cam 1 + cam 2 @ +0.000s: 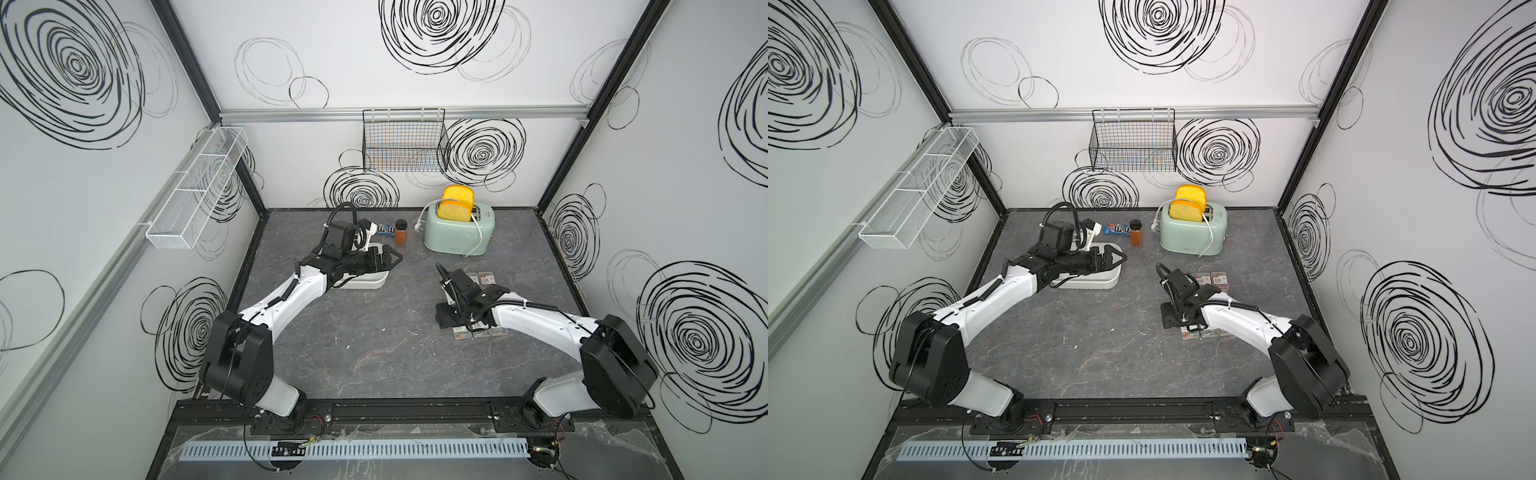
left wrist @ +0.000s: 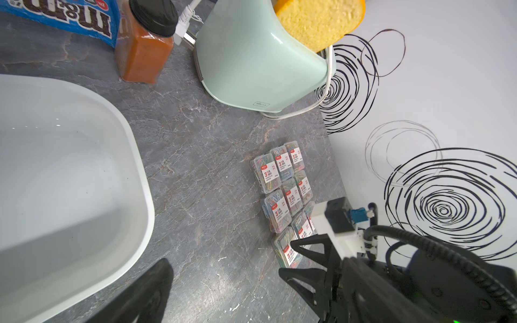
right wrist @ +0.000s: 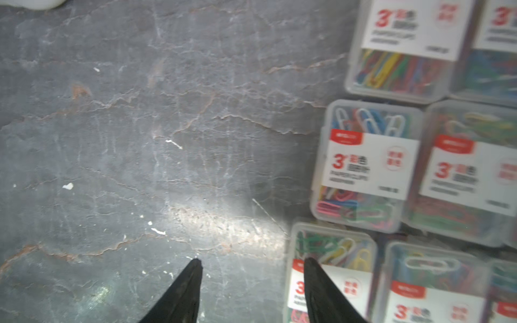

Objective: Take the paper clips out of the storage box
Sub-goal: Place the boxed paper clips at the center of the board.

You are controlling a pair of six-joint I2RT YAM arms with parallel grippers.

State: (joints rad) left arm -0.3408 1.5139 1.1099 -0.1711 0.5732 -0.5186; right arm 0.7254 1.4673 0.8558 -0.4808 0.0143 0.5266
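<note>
Left gripper (image 1: 388, 259) jaws wide apart above white storage box (image 2: 136, 156) far left, right gripper (image 3: 251, 261) jaws apart, holding nothing, at left edge of paper clips (image 2: 282, 190) grouped on table (image 1: 374, 357).

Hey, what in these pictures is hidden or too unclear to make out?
- Storage box inside: in both top views the left arm covers most; the left wrist view's edge crops it.
- Paper clips: top views, right arm hides the middle cases.
- Label print: right wrist view, blurred.
- Black wire basket contents: top views, too faint.

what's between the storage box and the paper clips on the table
Nothing: only bare grey tabletop lies between the storage box and the paper clips, clearest in the left wrist view.
</note>
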